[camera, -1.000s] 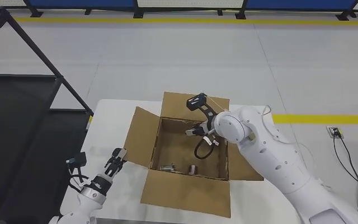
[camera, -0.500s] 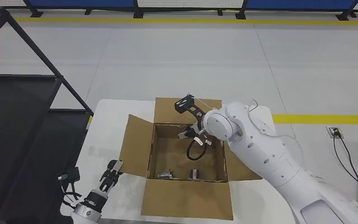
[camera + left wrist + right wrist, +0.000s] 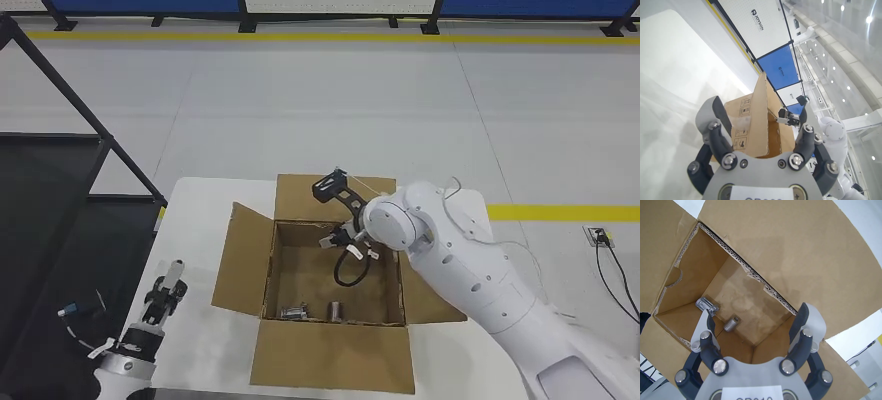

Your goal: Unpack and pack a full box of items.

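Jaws spread and empty, the left gripper point(image 3: 174, 272) now sits withdrawn from the left flap of the cardboard box point(image 3: 330, 360), so unpacking seems to fall to the right gripper point(image 3: 755, 311), likewise spread, above two metal parts point(image 3: 732, 322) on the box floor.

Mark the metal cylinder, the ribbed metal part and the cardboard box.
metal cylinder point(image 3: 730, 325): right wrist view, its curved side.
ribbed metal part point(image 3: 705, 303): right wrist view, its ribbed body.
cardboard box point(image 3: 330, 356): top view, flap nearest the robot.
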`<state>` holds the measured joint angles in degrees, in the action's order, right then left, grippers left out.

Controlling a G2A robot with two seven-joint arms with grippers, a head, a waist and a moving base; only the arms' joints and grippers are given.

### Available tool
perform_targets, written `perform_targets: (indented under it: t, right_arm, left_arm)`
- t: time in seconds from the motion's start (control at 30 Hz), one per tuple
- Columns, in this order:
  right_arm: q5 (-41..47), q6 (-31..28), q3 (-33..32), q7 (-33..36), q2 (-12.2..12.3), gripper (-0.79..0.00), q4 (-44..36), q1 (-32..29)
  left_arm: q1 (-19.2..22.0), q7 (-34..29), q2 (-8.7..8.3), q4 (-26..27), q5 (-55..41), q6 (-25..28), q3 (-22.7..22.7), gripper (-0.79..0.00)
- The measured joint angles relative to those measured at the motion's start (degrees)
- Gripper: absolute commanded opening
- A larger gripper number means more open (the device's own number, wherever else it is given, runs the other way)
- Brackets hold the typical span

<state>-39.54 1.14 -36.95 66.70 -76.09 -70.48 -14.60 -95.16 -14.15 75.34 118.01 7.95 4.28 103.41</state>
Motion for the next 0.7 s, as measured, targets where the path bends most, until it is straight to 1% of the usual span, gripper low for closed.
perform_targets:
  t: [0.13, 0.23, 0.43, 0.5, 0.57, 0.63, 0.7]
  right_arm:
    - [-1.21, 2.84, 2.77, 0.71, -1.36, 0.000, -0.20, -0.36]
    - [-1.02, 4.78, 5.63, 1.40, -3.12, 0.000, 1.70, 0.16]
    - [2.08, 8.05, 10.65, 1.06, -7.78, 0.000, 8.72, 1.41]
    - [4.66, 7.90, 11.63, 1.76, -9.46, 0.000, 11.86, 1.84]
    - [6.88, 6.68, 13.08, 4.53, -11.14, 0.000, 15.08, 2.51]
    - [6.07, 5.69, 15.02, 6.99, -12.54, 0.000, 17.17, 3.56]
    - [5.10, 5.26, 16.02, 8.06, -12.95, 0.000, 17.66, 3.91]
  left_arm:
    - [0.81, 2.52, 0.08, -1.53, -2.30, 0.82, 0.83, 0.000]
    - [0.91, 4.64, 0.12, -2.45, -2.62, 2.60, 1.48, 0.000]
    - [1.47, 5.52, 0.06, -3.39, -5.26, 4.63, 3.03, 0.000]
    - [1.68, 5.07, -0.03, -3.55, -5.63, 4.70, 3.56, 0.000]
    - [1.88, 4.69, -0.10, -3.82, -5.88, 4.75, 3.90, 0.000]
    - [2.05, 4.26, -0.16, -4.06, -5.92, 4.82, 4.04, 0.000]
    - [2.35, 3.78, -0.23, -4.39, -5.86, 4.83, 4.02, 0.000]
